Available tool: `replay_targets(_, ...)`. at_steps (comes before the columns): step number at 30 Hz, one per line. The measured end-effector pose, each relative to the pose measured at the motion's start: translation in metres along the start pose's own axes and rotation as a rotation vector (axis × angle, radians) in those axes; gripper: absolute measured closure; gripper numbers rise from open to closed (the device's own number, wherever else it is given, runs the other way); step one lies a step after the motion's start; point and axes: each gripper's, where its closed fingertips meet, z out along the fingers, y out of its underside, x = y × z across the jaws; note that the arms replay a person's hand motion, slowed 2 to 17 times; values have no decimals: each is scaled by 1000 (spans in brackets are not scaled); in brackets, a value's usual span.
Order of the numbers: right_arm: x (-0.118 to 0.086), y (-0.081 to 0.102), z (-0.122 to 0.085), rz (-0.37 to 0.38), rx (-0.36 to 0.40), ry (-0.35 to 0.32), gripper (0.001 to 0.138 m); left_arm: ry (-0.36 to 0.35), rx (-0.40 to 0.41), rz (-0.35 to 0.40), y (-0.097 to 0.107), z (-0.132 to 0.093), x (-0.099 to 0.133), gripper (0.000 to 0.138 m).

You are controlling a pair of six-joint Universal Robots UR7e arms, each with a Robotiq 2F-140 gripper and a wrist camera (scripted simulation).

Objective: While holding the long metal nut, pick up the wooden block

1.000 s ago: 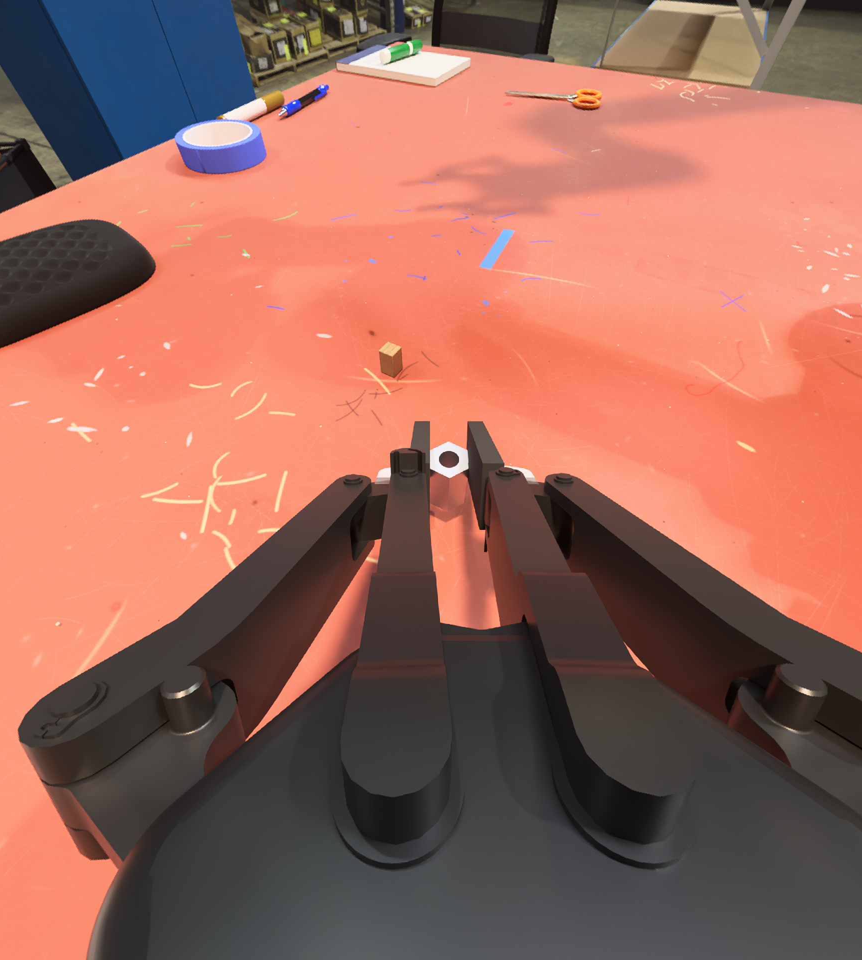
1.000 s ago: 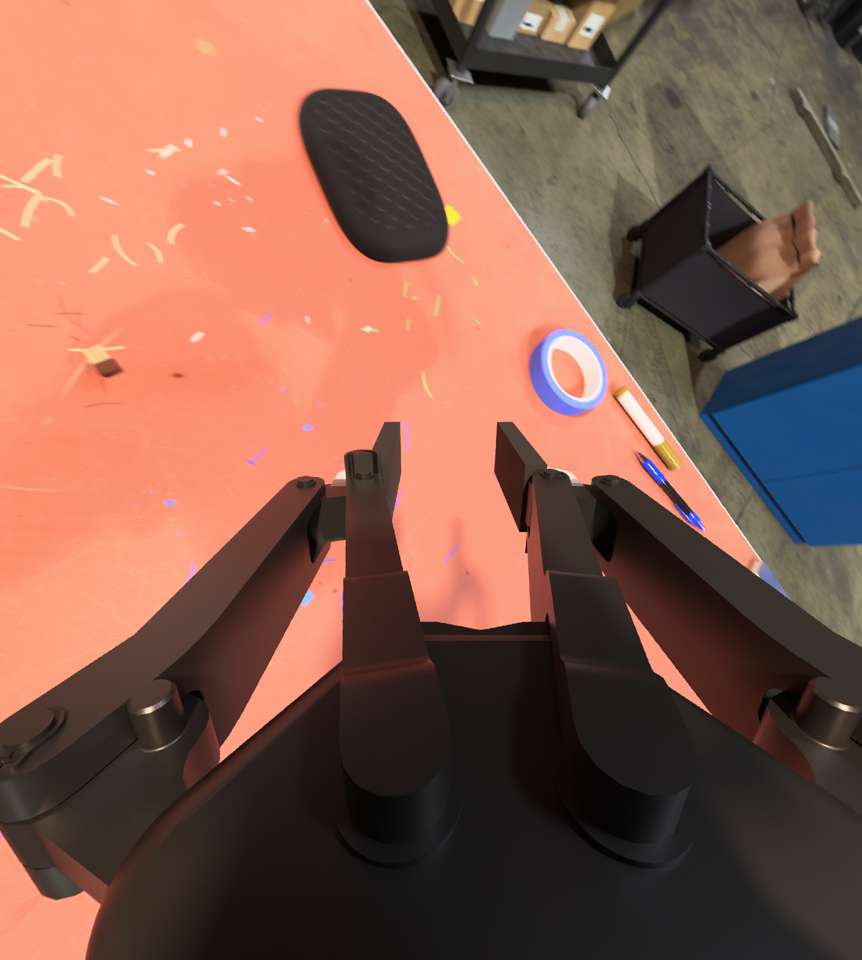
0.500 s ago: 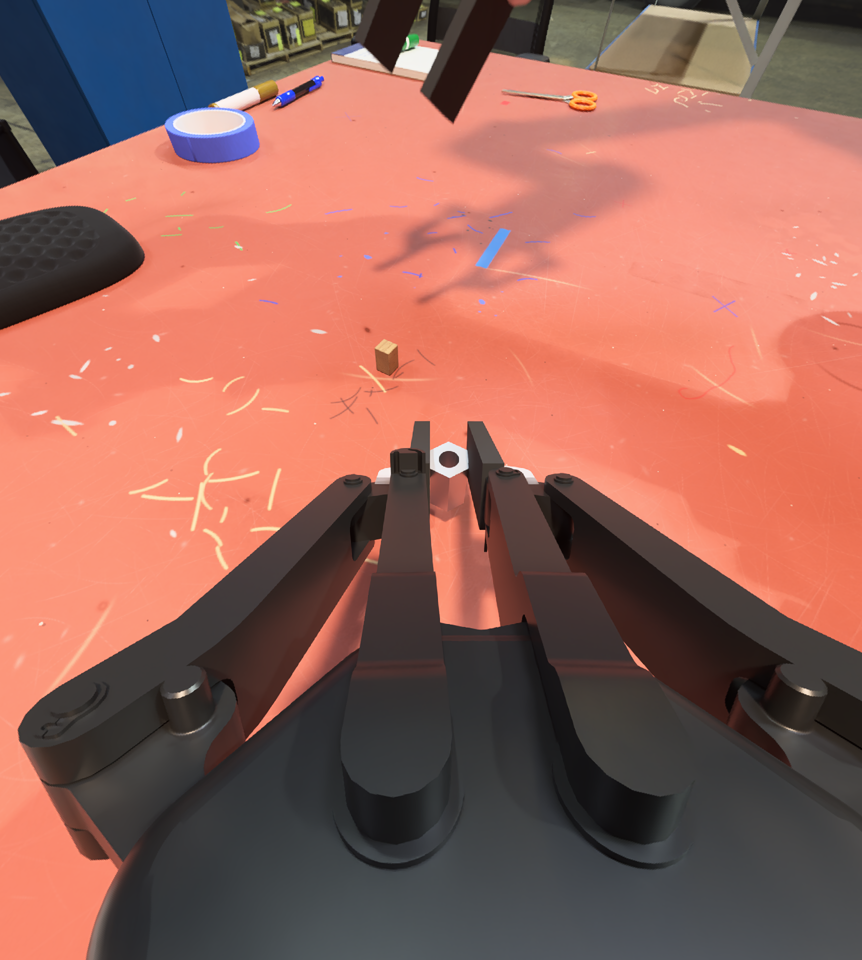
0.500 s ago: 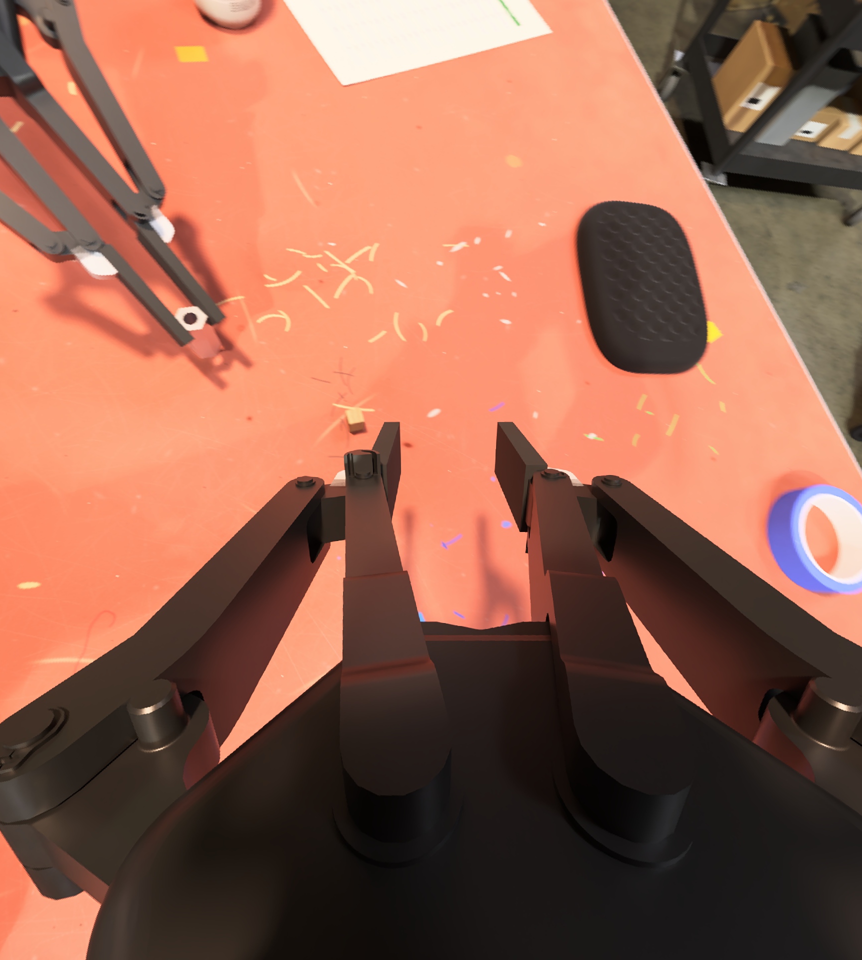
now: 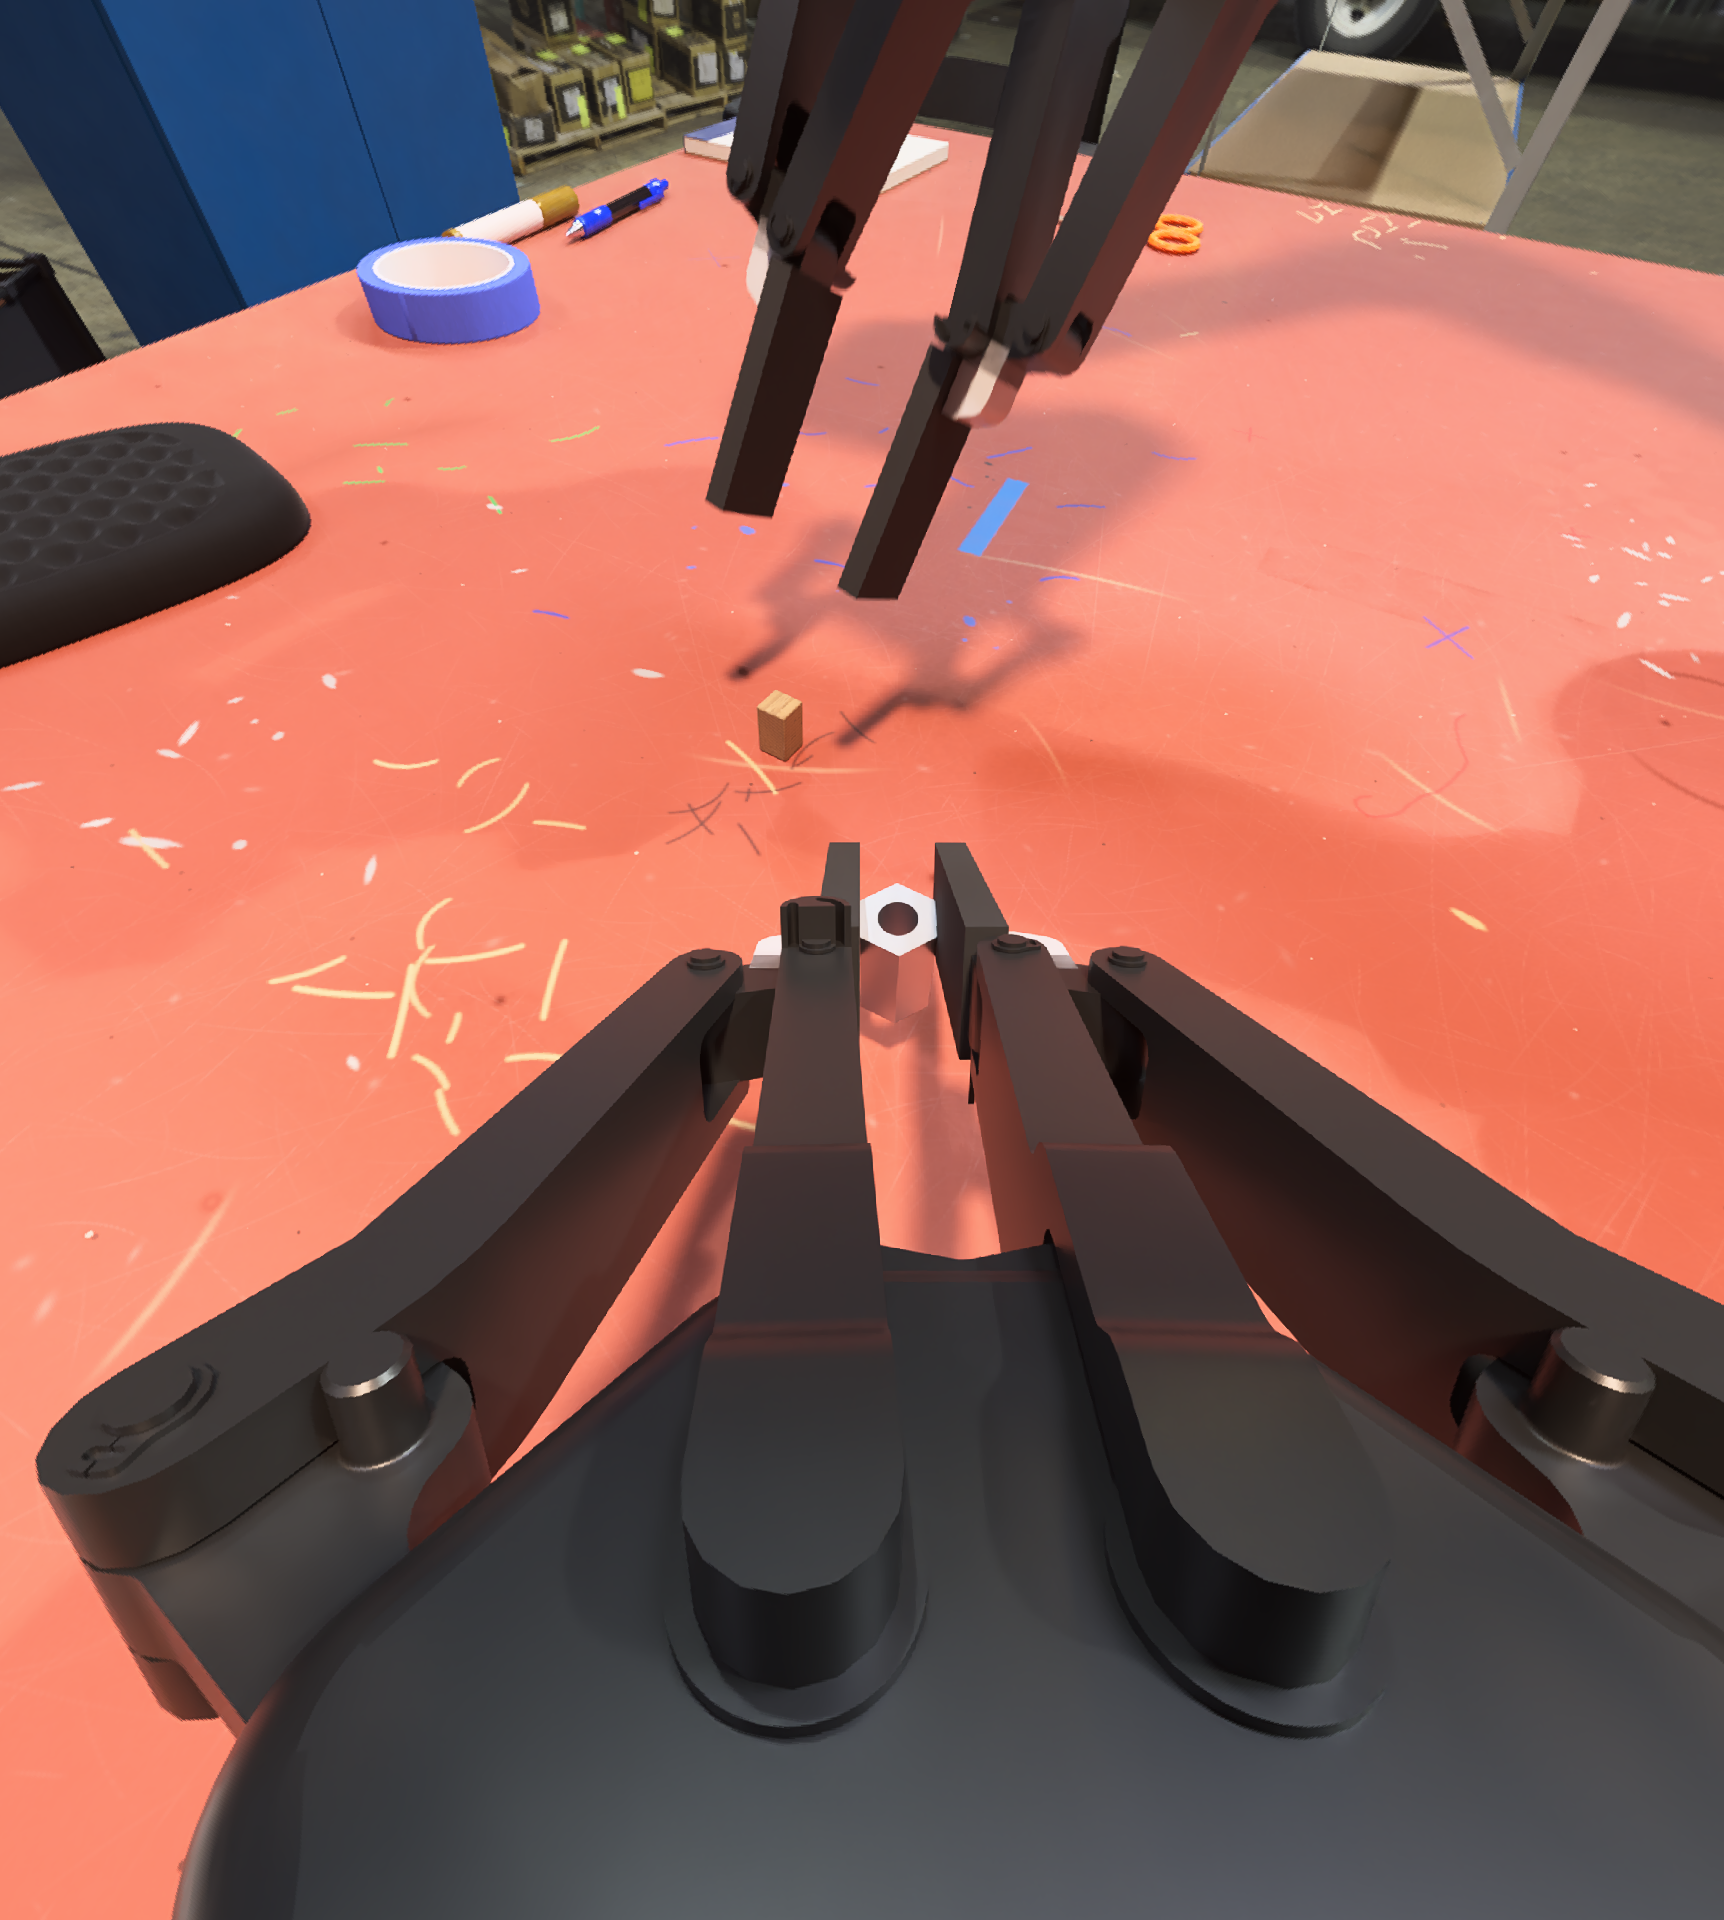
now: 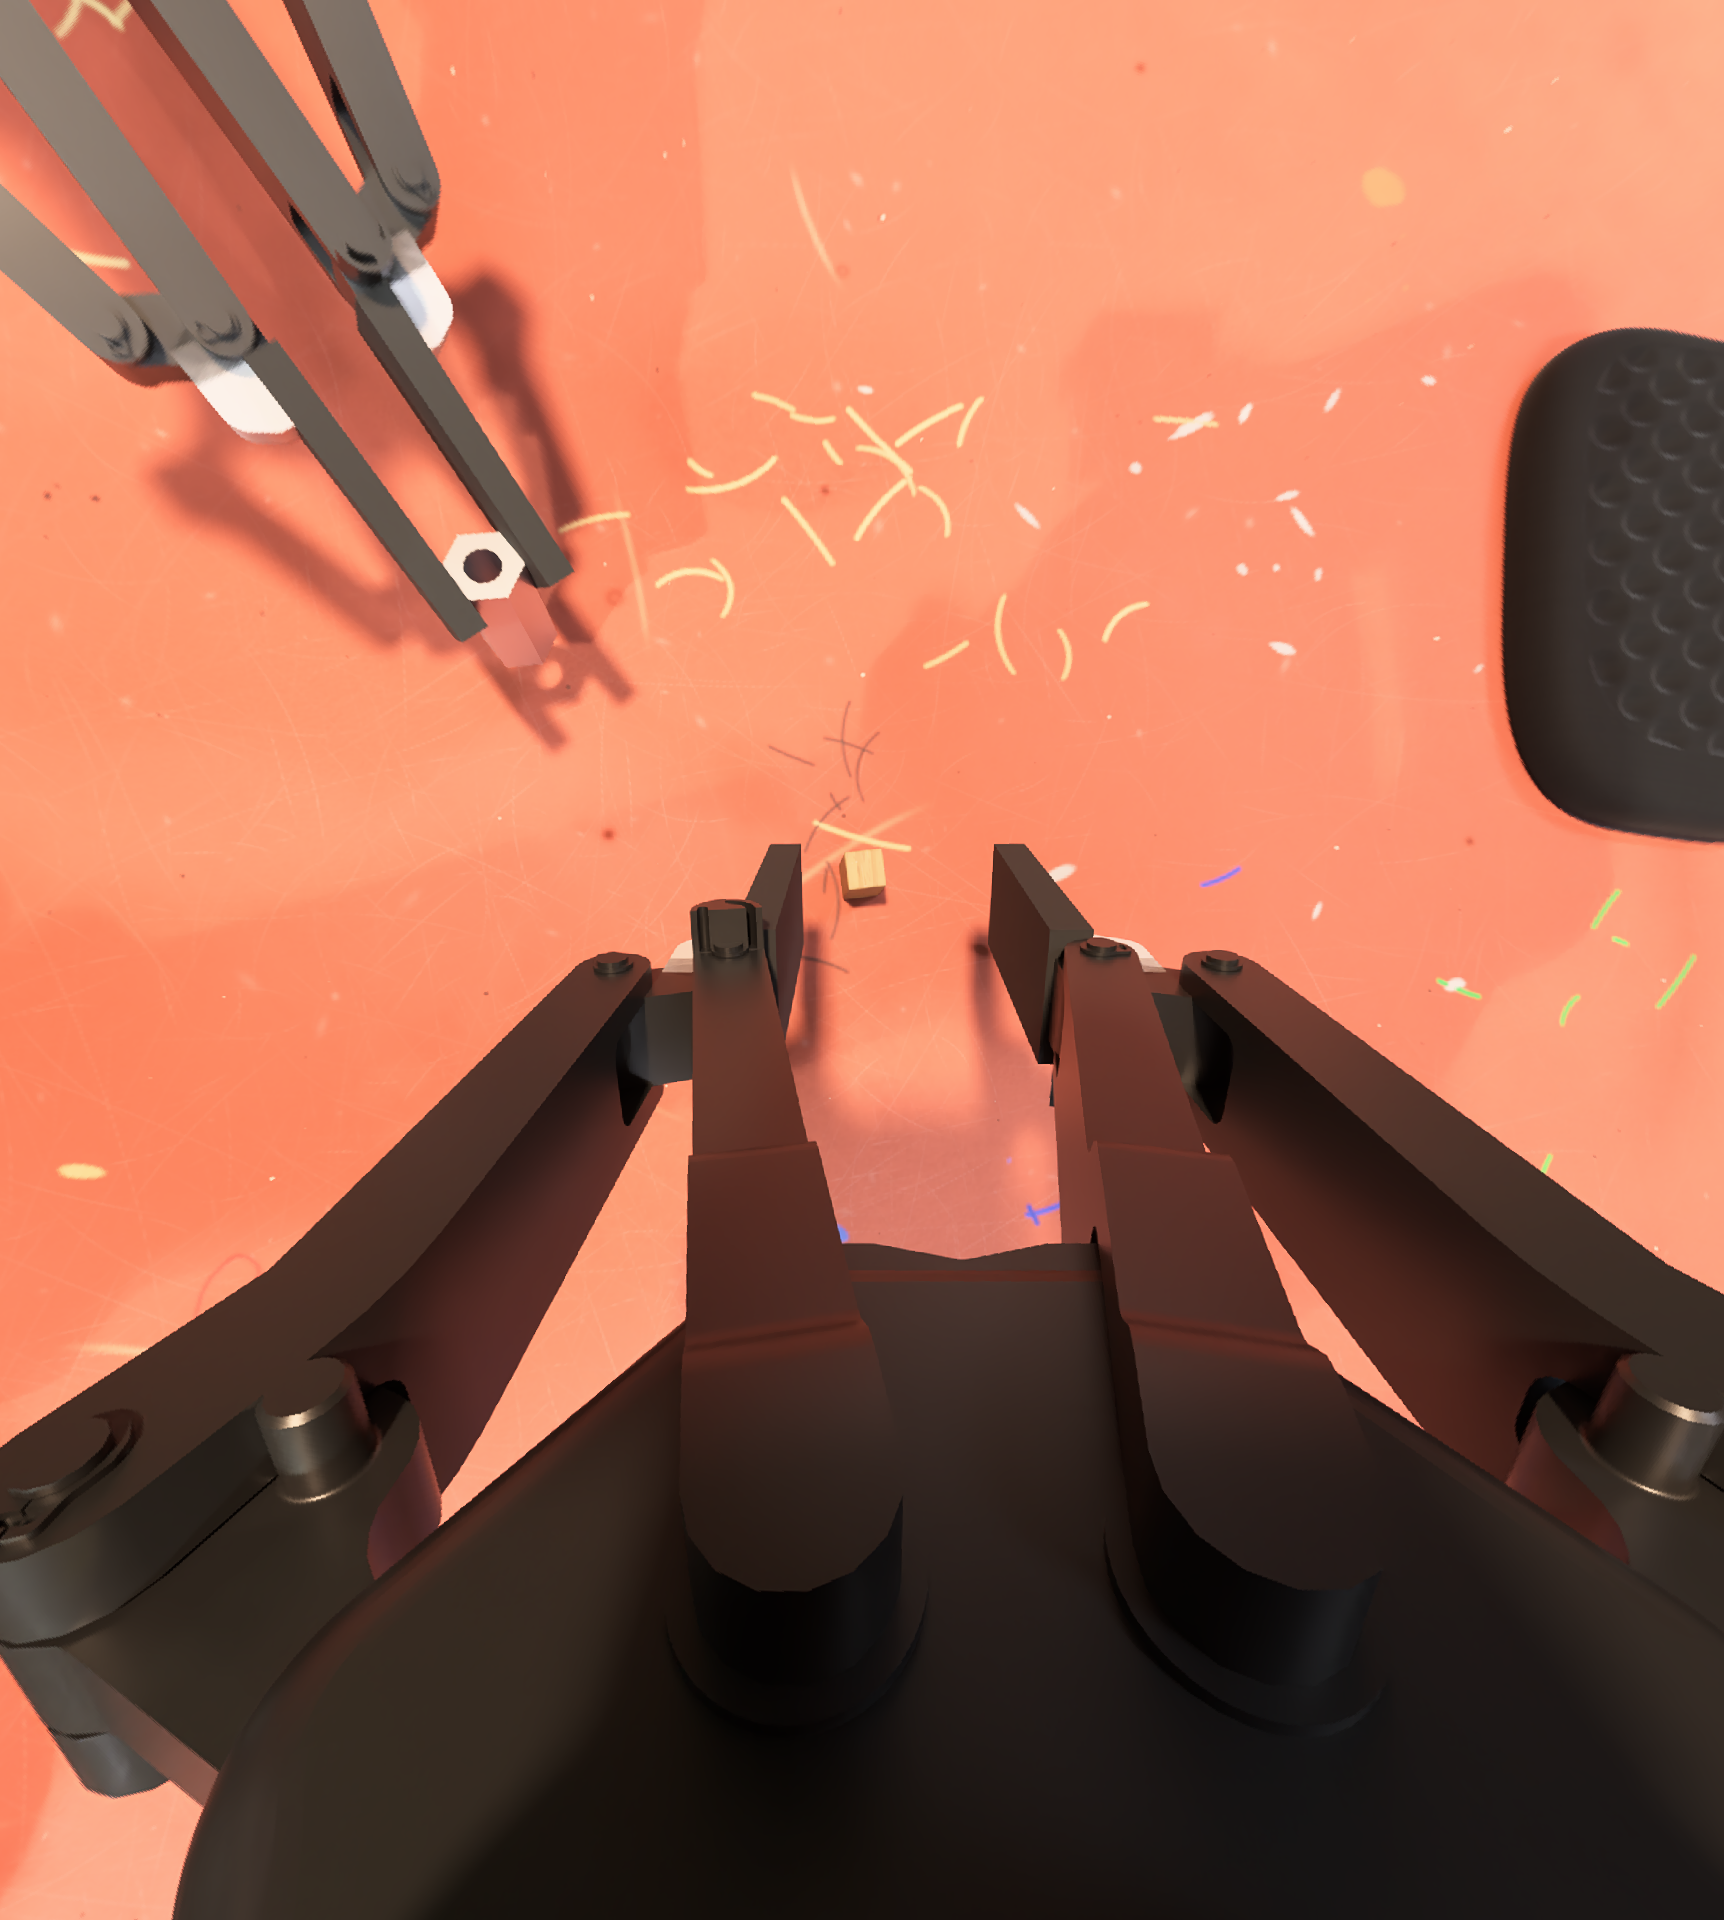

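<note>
Where left wrist view adds blue tape [image 5: 447,288], wooden block [image 6: 862,875] between right jaws

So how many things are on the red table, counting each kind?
Block: 1
Nut, held in the left gripper, above the table: 1
Tape roll: 1
Marker: 2
Pen: 1
Black pad: 1
Scissors: 1
Notepad: 1
Total: 9

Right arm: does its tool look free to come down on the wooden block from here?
Probably yes. The right tool is open above the wooden block, nothing between; the left tool, holding the nut, sits clear.
</note>
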Motion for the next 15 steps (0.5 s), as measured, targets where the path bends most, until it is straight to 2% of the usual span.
replay_targets(7, -5, 1, 26, -27, -54, -19, 93, 5, 6, -11, 0, -1, 1, 119)
replay_targets(15, -12, 1, 45, -25, -87, -69, 98, 6, 5, -12, 1, -3, 2, 119)
